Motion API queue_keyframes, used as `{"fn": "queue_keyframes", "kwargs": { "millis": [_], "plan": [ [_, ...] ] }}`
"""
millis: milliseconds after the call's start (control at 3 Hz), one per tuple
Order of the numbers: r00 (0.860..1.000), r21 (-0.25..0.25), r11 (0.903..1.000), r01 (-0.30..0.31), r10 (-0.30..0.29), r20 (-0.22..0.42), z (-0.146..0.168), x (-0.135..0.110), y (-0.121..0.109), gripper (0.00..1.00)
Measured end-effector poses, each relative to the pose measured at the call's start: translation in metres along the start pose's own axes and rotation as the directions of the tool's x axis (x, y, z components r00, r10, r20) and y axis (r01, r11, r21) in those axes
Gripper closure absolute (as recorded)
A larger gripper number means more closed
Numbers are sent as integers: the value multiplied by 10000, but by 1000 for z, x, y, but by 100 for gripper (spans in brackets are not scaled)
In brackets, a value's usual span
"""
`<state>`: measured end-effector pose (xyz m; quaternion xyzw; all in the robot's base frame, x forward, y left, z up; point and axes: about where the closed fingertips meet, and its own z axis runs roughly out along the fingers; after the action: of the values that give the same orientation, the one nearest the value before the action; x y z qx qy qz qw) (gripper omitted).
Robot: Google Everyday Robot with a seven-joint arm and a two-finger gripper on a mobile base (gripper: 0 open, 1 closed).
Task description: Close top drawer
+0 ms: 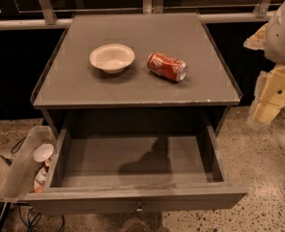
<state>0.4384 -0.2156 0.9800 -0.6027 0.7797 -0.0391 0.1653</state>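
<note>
Top drawer (132, 199) is sitting pulled well out below the tabletop's front edge. It's a wide shallow grey box with a flat front panel and a small round metal knob (139, 208) at centre. Gripper (265, 108) is hanging off the tabletop's right edge near the front right corner, above and outside the drawer's right wall, apart from it. It's open. White bowl (112, 58) and red can (167, 66), lying on its side, are sitting mid-tabletop. Clear bin (16, 170) is sitting just beside the drawer's left wall.
</note>
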Motion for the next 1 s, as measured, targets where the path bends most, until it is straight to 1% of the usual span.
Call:
{"fn": "queue_keyframes", "kwargs": {
  "millis": [333, 667, 1000],
  "plan": [
    [10000, -25, 10000, 45, -45, 51, 2, 0, 4, 0],
    [9999, -238, 9997, 30, -26, 142, 19, 8, 20, 5],
    [9968, -307, 9995, -77, 101, 788, 42, 16, 44, 23]
  ]
}}
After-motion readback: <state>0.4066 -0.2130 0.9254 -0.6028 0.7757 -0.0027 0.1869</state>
